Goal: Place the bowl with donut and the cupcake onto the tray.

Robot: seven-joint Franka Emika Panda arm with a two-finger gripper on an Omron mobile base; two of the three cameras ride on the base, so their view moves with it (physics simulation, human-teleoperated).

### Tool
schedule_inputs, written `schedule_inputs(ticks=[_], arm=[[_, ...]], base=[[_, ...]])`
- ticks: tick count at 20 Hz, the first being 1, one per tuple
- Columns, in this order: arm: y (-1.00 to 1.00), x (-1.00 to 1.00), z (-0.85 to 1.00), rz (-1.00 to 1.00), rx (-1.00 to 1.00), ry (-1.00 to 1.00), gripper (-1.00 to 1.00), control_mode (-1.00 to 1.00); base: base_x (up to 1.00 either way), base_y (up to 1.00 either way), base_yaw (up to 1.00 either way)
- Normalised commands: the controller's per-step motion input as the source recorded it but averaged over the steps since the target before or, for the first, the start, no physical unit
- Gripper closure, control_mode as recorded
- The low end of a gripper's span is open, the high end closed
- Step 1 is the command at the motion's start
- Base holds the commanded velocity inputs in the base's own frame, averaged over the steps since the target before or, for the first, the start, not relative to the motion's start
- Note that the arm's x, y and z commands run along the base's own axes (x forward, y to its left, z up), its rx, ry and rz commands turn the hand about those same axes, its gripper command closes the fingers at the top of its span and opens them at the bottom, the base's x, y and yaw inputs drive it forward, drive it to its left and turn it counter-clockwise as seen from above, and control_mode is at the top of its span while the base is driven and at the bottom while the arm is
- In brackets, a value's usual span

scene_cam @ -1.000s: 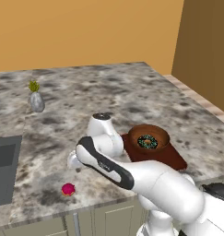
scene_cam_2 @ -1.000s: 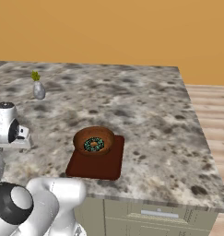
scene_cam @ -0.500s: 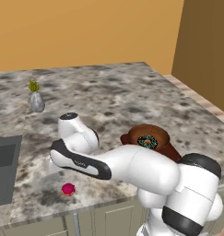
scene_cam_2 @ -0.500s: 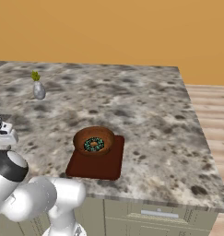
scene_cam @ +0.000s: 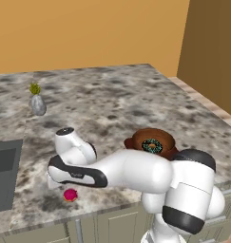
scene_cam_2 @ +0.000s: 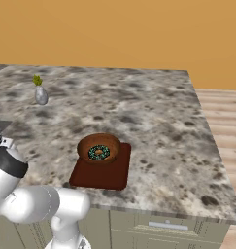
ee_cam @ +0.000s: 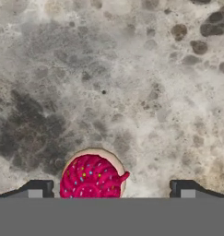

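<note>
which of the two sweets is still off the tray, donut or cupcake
The pink-topped cupcake: it sits on the bare counter, while the donut lies in the bowl on the tray.

Bare bench (ee_cam: 132,92) is seen all round the cupcake (ee_cam: 92,177), which stands between the wide-spread jaws with clear gaps on both sides. The sink (scene_cam: 3,175) lies well off to one side, the vase (scene_cam: 37,104) far back, and the tray (scene_cam_2: 102,170) with the bowl (scene_cam_2: 98,147) well apart.
</note>
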Motion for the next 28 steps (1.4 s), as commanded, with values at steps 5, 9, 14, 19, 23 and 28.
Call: schedule_inputs(ticks=[5,9,14,19,23,28], arm=[[0.16,-0.07,-0.07,0.00,0.00,0.00,-1.00,-1.00],[0.10,-0.13,-0.15,0.00,0.00,0.00,-1.00,-1.00],[0.01,-0.11,-0.29,0.00,0.00,0.00,-1.00,-1.00],[0.00,0.00,-0.28,0.00,0.00,0.00,-1.00,-1.00],[0.00,0.00,-0.08,0.00,0.00,0.00,1.00,-1.00],[0.00,0.00,0.00,0.00,0.00,0.00,1.00,-1.00]], base=[[0.00,0.00,0.00],[0.00,0.00,0.00],[0.00,0.00,0.00],[0.00,0.00,0.00],[0.00,0.00,0.00],[0.00,0.00,0.00]])
